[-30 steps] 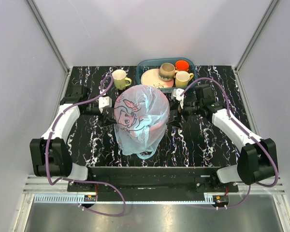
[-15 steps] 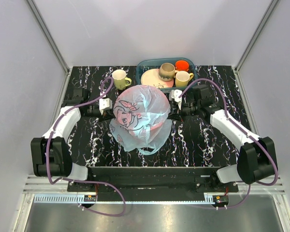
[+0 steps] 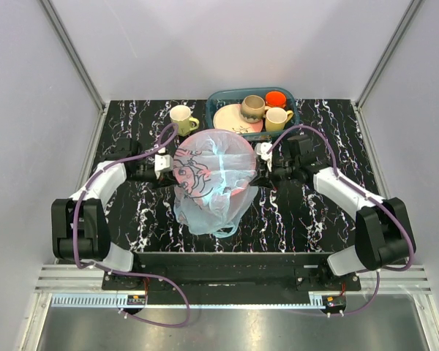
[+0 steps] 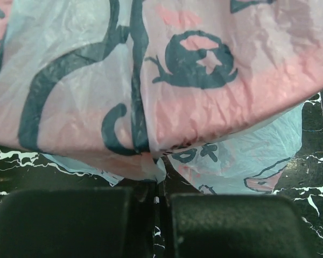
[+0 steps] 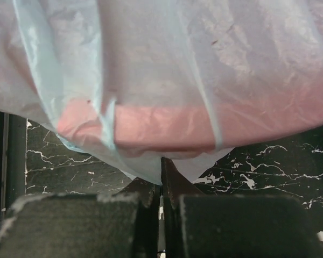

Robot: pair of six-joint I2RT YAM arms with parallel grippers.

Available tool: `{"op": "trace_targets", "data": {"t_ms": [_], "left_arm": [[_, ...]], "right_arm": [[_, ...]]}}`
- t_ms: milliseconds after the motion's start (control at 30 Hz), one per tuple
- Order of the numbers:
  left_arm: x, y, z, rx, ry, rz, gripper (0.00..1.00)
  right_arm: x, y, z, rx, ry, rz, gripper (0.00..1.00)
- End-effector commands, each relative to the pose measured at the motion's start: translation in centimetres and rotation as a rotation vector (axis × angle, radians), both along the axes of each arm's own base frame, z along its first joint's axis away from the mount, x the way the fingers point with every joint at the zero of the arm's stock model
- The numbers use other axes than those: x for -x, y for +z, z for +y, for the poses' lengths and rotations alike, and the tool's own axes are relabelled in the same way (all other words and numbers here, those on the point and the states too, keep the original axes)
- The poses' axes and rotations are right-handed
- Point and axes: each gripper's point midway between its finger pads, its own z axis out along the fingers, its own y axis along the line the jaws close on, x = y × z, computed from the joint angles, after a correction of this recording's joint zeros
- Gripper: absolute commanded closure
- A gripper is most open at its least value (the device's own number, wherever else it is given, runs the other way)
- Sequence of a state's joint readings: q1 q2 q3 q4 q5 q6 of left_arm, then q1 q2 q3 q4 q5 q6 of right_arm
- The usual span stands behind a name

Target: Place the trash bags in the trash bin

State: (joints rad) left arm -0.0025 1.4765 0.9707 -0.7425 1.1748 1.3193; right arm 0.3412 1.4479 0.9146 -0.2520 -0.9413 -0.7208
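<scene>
Trash bag (image 3: 212,172) — thin light-blue film with pink and dark cartoon print — lies draped over the red basket (image 5: 151,129). It covers the basket's top and spills down its near side onto the bench (image 3: 314,212). The basket shows only as a red band and a red tint through the film. Whether any of the bag hangs down inside the basket cannot be told.

Left gripper (image 4: 157,184): low at the basket's left side, clenched. The left wrist view shows a fold of printed film running down into the closed tips — grasping the bag's edge.

Right gripper (image 5: 161,183): at the basket's right side, opposite the left one, likewise clenched. The right wrist view shows the film's lowest point caught between the tips, just below the red rim band, so it is grasping the bag too.

Between the two grippers the film stretches flat and taut over the basket. Looser, crumpled film bunches on the basket's near side.

Behind the basket is a teal tray (image 3: 230,91) holding a pale plate (image 3: 227,117), a brown mug (image 3: 252,107), an orange cup (image 3: 276,97) and a yellow mug (image 3: 278,117). Behind and left of the basket, a cream mug (image 3: 181,118) stands upright on the bench, apart from the tray.
</scene>
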Motion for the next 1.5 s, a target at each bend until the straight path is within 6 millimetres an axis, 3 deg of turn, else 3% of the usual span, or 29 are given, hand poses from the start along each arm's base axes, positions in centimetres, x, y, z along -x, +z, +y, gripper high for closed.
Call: {"op": "trace_targets", "data": {"t_ms": [0,300,367,400,433,500,567,600,700,733,800,833,900,933,967,1000,1033,1067,1100,1133,1167,1267,1400,1433,1467], "left_arm": [[-0.9,-0.8,0.1,-0.044,-0.007,-0.014,1.0],[0.8,-2.6,1.3,-0.145,-0.038,0.059,1.0],[1.1,-2.1,1.3,-0.145,-0.053,0.049,0.96],[1.1,-1.4,1.1,-0.127,-0.049,0.047,0.62],[1.1,-0.8,1.0,-0.115,-0.032,0.067,0.51],[0.6,1.9,0.7,-0.09,-0.008,0.031,0.37],[0.4,3.7,0.8,-0.081,0.034,0.043,0.32],[0.1,5.3,0.9,-0.087,0.052,0.003,0.29],[0.5,7.5,1.4,-0.105,0.094,-0.015,0.19],[0.9,8.4,1.6,-0.111,0.102,-0.045,0.09],[1.1,9.3,2.7,-0.126,0.147,-0.054,0.04],[1.3,9.9,3.1,-0.126,0.165,-0.062,0.04],[1.2,10.9,4.4,-0.096,0.227,-0.063,0.06],[1.2,11.6,4.7,-0.054,0.285,-0.004,0.07],[0.4,13.3,5.3,0.004,0.327,-0.043,0.1],[0.2,13.9,5.4,0.035,0.353,-0.028,0.11],[0.4,14.7,5.2,0.083,0.396,0.037,0.12],[-0.1,15.7,5.2,0.108,0.411,-0.005,0.13],[0.0,16.4,5.0,0.137,0.424,0.001,0.16],[0.1,16.9,4.8,0.191,0.475,0.091,0.16],[-0.9,17.3,5.1,0.215,0.506,0.054,0.16],[-0.6,18.5,5.2,0.272,0.573,0.046,0.16],[-0.2,19.1,5.3,0.304,0.623,0.041,0.14],[-0.2,19.0,5.3,0.305,0.627,0.046,0.14],[-0.3,18.8,5.5,0.302,0.639,0.046,0.14]], "right_arm": [[-0.5,-2.1,-0.6,0.062,-0.05,0.054,1.0],[0.9,-2.8,-1.6,0.107,-0.048,0.142,1.0],[0.8,-2.0,-1.5,0.108,-0.042,0.137,0.57],[1.1,-1.9,-1.8,0.124,-0.048,0.157,0.41],[1.0,-1.3,-1.9,0.128,-0.063,0.154,0.3],[0.7,0.7,-2.5,0.145,-0.105,0.107,0.21],[1.2,3.0,-3.3,0.166,-0.136,0.076,0.15],[1.2,3.6,-4.0,0.197,-0.166,0.064,0.13],[2.4,5.9,-5.8,0.264,-0.185,0.047,0.11],[2.6,6.5,-6.1,0.276,-0.189,0.046,0.1],[3.1,8.6,-6.7,0.3,-0.2,0.05,0.1],[2.4,11.0,-6.5,0.28,-0.214,0.013,0.11],[1.4,12.7,-5.7,0.243,-0.249,0.058,0.13],[0.6,16.2,-4.2,0.202,-0.238,-0.01,0.14],[-0.6,15.5,-3.4,0.246,-0.242,0.027,0.17],[-0.9,16.0,-2.1,0.262,-0.216,0.014,0.19],[-1.1,18.8,0.2,0.239,-0.174,-0.063,0.22],[-2.2,17.4,1.6,0.292,-0.165,-0.043,0.24],[-2.4,17.5,2.9,0.3,-0.143,-0.055,0.25],[-2.7,19.6,4.2,0.275,-0.124,-0.113,0.29],[-2.4,17.9,6.4,0.325,-0.08,-0.101,0.31],[-3.0,16.3,9.4,0.376,-0.022,-0.108,0.41],[-4.5,12.1,11.5,0.436,0.003,-0.066,0.44],[-4.6,9.6,11.7,0.475,0.016,-0.034,0.45],[-5.3,8.7,12.1,0.478,0.01,-0.052,0.45]]}}
